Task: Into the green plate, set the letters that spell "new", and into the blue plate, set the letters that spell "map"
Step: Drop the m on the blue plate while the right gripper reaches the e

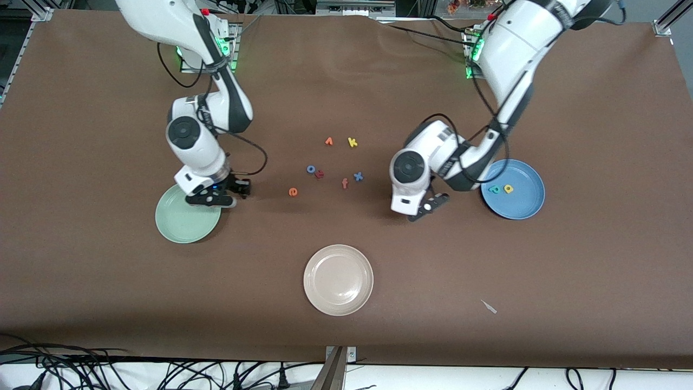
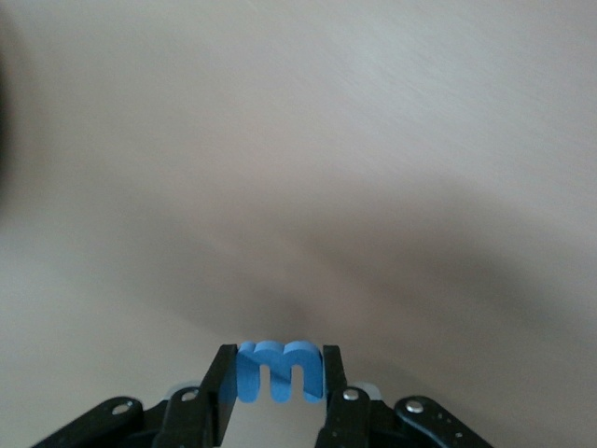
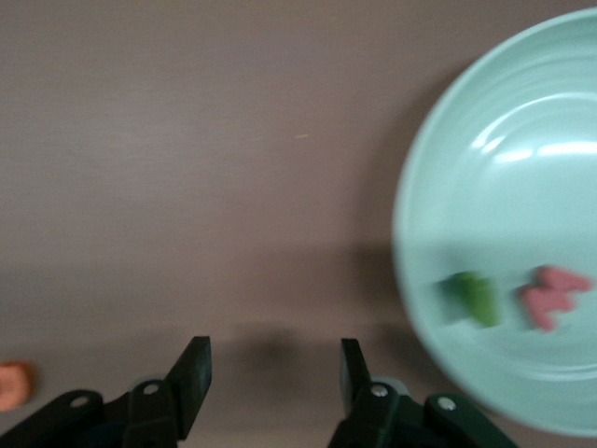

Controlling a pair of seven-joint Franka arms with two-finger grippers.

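Between the left gripper fingers sits the blue "m", clamped edgewise; it may slip. Right gripper: parted, empty.

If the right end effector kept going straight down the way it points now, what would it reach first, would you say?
Most likely bare brown tabletop: the open right end effector holds nothing, beside the round pale mint-green plate, though its height is unclear.
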